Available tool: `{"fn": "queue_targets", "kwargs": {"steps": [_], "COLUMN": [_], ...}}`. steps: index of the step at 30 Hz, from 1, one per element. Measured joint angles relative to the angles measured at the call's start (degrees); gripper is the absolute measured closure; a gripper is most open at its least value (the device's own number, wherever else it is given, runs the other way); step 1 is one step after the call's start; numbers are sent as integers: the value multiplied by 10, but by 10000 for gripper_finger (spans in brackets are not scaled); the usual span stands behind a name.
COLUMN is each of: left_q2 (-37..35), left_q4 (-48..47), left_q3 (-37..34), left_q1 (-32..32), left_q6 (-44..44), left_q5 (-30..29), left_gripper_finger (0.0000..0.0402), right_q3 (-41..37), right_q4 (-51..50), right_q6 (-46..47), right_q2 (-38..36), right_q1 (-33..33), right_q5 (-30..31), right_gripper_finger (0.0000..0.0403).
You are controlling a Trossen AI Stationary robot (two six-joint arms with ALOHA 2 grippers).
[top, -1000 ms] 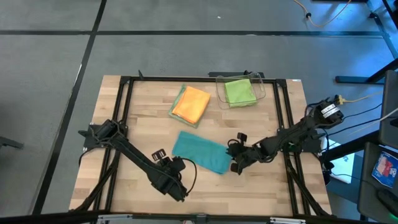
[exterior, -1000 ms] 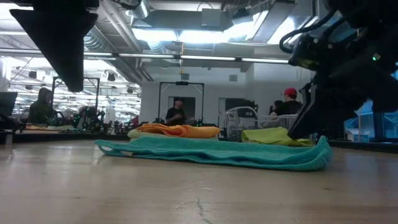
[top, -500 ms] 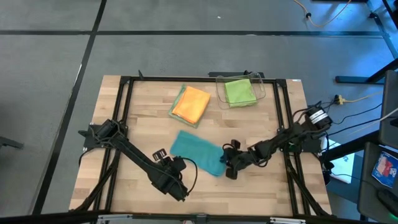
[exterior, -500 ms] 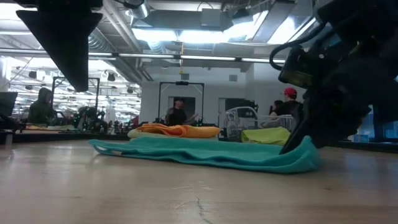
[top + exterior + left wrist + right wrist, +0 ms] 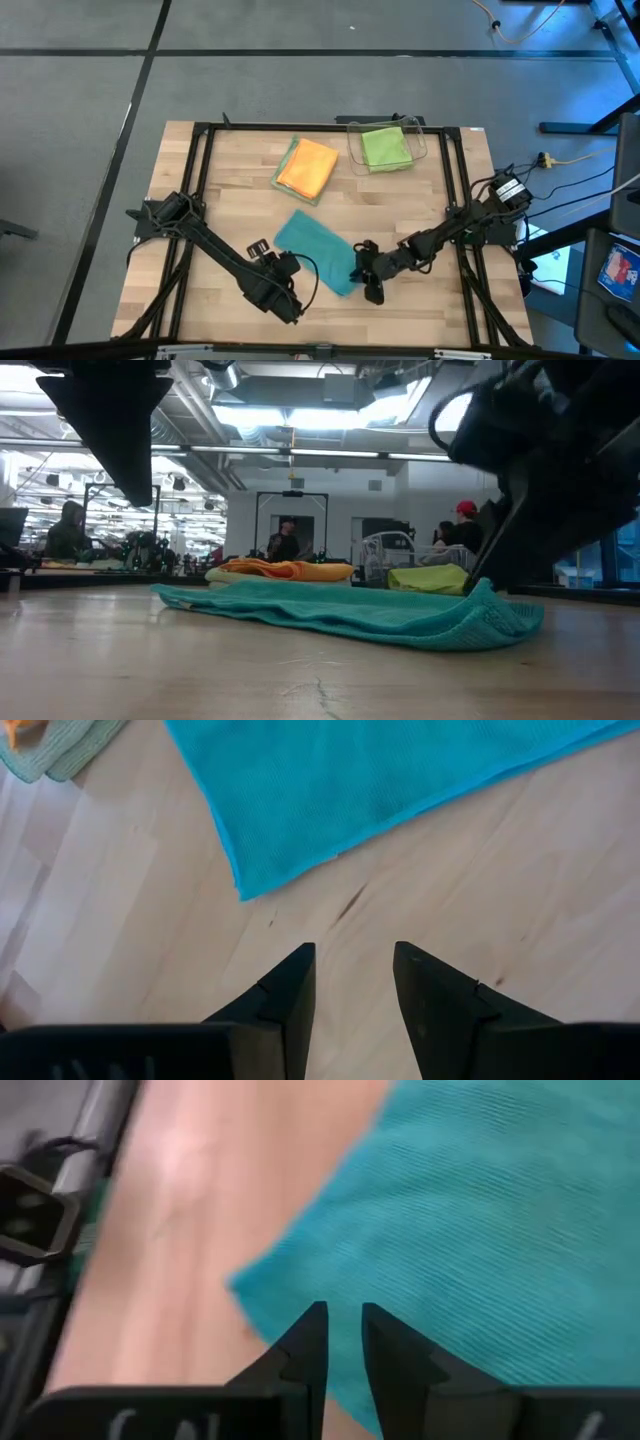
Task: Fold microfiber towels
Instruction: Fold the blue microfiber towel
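The right gripper [image 5: 366, 283] pushes the teal towel [image 5: 315, 248] at its right end; the left gripper [image 5: 352, 982] waits near, fingers parted and empty.

wooden table top [image 5: 230, 205], pale planks, framed by black metal rails [image 5: 205, 180]. clear plastic bin [image 5: 424, 146] at the far right part of the table. grey floor with dark lines around it; people [image 5: 286, 539] and equipment in the room beyond the table.

The pale sage towel [image 5: 286, 172] shows only as an edge under the orange towel [image 5: 307, 168].
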Motion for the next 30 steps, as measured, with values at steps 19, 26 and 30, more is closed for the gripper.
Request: {"fn": "queue_targets", "kwargs": {"steps": [19,26,30], "left_q2": [0,26,35], "left_q4": [235,445,464], "left_q3": [0,0,0], "left_q1": [6,47,70], "left_q6": [27,140,162], "left_q5": [-24,-48,-21], "left_gripper_finger": [272,272,262], "right_q3": [60,60,60], "right_q4": [-362,-453,-462], "right_q6": [-306,-300,-304], "right_q2": [-162,-186,-186], "right_q1": [-12,-11,-11], "right_q5": [-33,-56,-66], "right_gripper_finger": [334,334,334]}}
